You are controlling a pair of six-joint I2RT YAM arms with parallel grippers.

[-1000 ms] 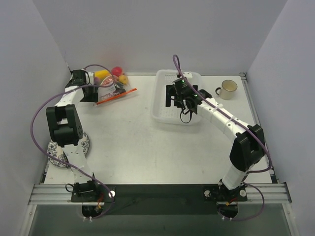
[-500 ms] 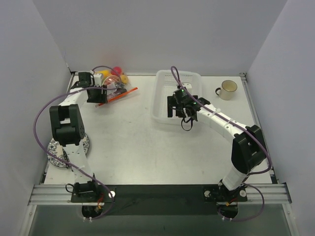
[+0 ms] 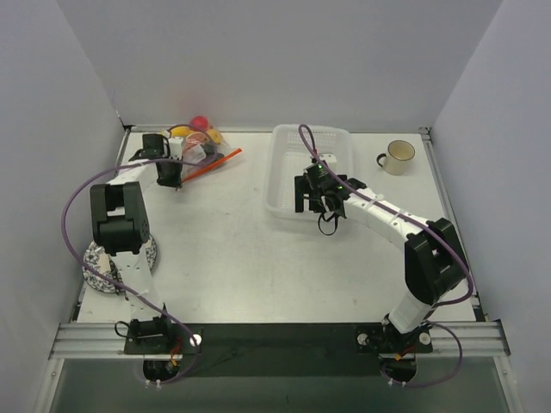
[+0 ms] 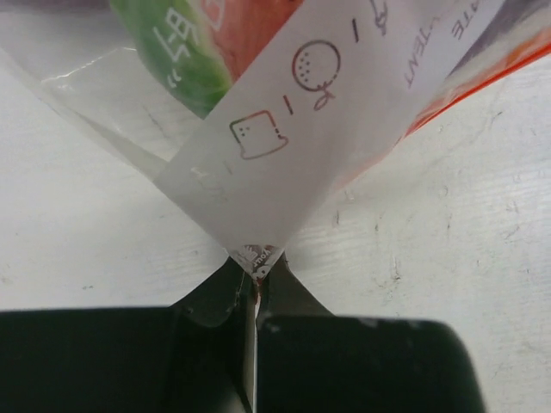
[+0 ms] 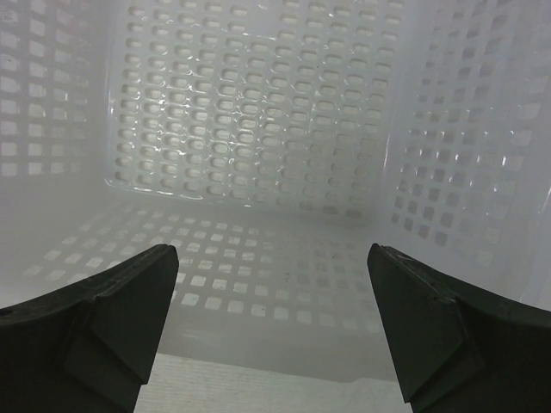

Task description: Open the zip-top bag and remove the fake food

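The zip-top bag (image 3: 196, 151) lies at the table's far left, clear plastic with an orange-red strip (image 3: 213, 163) along its mouth. Fake food (image 3: 199, 125) shows inside it as red and yellow pieces. My left gripper (image 3: 174, 169) is at the bag's near left corner. In the left wrist view that gripper (image 4: 256, 262) is shut on a pinched point of the bag (image 4: 293, 129), with green and red food (image 4: 185, 60) behind the plastic. My right gripper (image 3: 315, 186) hangs over the white mesh basket (image 3: 277, 163). It stands open (image 5: 271, 327) with nothing between its fingers.
A cream mug (image 3: 398, 156) stands at the far right. A patterned plate (image 3: 96, 272) lies near the left edge, partly under the left arm. The basket's perforated walls (image 5: 258, 129) fill the right wrist view. Grey walls close in the table on three sides.
My left gripper has moved in to the bag's corner and shut on it. The bag has shifted slightly. My right gripper has drifted a little toward the basket's near side, still open.
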